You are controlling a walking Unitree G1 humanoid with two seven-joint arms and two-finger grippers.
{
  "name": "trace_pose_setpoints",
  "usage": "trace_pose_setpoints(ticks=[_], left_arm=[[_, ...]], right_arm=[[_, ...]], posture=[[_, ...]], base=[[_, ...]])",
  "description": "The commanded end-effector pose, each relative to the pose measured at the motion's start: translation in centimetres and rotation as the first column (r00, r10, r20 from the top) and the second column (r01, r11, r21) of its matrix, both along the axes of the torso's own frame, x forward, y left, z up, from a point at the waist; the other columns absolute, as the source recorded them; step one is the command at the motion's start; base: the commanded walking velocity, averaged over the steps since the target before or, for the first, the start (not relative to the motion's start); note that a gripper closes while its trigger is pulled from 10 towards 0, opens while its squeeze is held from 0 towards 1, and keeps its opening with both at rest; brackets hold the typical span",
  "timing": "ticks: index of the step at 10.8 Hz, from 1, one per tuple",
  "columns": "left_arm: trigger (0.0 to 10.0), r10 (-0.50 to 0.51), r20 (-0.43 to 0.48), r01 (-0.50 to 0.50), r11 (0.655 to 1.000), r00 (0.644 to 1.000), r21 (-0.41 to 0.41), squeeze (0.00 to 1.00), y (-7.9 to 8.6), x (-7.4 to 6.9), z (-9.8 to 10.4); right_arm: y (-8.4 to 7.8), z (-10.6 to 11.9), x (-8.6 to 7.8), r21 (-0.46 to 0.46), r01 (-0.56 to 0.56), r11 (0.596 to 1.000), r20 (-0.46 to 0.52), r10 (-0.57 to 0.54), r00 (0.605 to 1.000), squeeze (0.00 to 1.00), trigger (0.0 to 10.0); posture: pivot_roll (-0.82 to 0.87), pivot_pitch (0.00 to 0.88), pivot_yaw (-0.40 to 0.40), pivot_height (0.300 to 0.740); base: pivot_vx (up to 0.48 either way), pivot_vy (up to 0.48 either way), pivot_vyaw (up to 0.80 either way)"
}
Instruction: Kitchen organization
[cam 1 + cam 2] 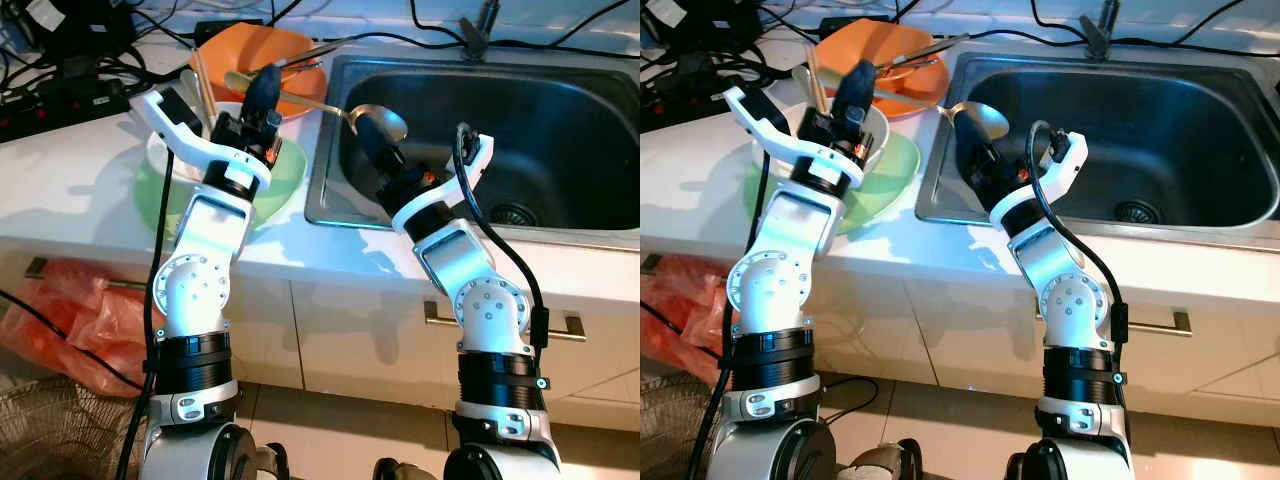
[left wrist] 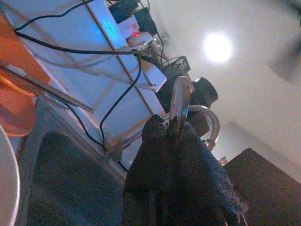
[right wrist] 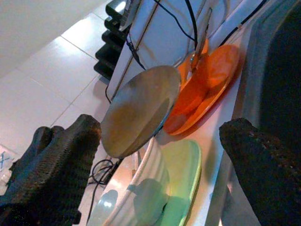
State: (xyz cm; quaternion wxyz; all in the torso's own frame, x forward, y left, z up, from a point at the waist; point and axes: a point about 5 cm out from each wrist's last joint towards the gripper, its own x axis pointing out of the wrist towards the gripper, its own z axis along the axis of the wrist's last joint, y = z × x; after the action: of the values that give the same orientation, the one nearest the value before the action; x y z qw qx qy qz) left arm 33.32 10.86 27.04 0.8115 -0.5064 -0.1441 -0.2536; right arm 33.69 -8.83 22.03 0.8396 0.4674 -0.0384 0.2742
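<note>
White worktop (image 1: 70, 185) runs along the wall beside a stainless steel sink (image 1: 560, 120), with black cables (image 1: 60, 70) trailing over its far edge. A pale green plate (image 1: 285, 180) sits on the worktop just beside the sink and carries a white bowl (image 1: 878, 135); behind them lies an orange plate (image 1: 255, 50) with cutlery across it. The left gripper (image 1: 262, 88) is raised above the white bowl, its jaws pressed together on the thin handle of a metal spoon (image 2: 181, 96). The right gripper (image 3: 160, 155) hangs at the sink's near left corner with jaws spread wide, the spoon's bowl end in the air just ahead of it.
</note>
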Motion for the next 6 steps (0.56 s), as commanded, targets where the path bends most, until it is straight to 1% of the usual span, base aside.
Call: trace_pose_setpoints(ticks=[1,2,3,4,6], left_arm=[[0.0,-0.019,0.023,0.019,1.000,1.000,0.003,0.00,-0.4,-0.4,0.6],[0.0,-0.033,-0.008,0.033,0.999,0.999,-0.006,0.00,-0.8,-0.4,-0.2],[0.0,-0.038,-0.016,0.038,0.999,0.999,-0.010,0.00,-0.8,-0.5,-0.5],[0.0,-0.044,-0.035,0.043,0.999,0.998,-0.022,0.00,-0.9,-0.5,-0.8],[0.0,-0.038,-0.057,0.037,0.999,0.998,-0.023,0.00,-0.7,-0.6,-1.5]], right_arm=[[0.5,0.8,0.2,0.027,-0.007,1.000,0.028,0.006,1.000,0.00,10.0],[0.5,1.0,0.4,0.038,0.001,0.999,0.036,-0.003,0.999,0.00,10.0],[0.5,1.1,0.5,0.042,0.005,0.999,0.037,-0.007,0.999,0.00,4.7],[0.4,1.2,0.6,0.048,0.012,0.999,0.041,-0.014,0.999,0.00,0.0],[0.3,1.4,0.8,0.056,0.021,0.998,0.047,-0.024,0.999,0.00,0.0]], posture=[[0.10,0.164,0.056,0.740],[0.10,0.163,0.058,0.740],[0.10,0.164,0.058,0.740],[0.10,0.166,0.056,0.740],[0.10,0.168,0.056,0.740]], base=[[0.000,0.000,0.00],[0.000,0.000,0.00],[0.000,0.000,0.00],[0.000,0.000,0.00],[0.000,0.000,0.00]])
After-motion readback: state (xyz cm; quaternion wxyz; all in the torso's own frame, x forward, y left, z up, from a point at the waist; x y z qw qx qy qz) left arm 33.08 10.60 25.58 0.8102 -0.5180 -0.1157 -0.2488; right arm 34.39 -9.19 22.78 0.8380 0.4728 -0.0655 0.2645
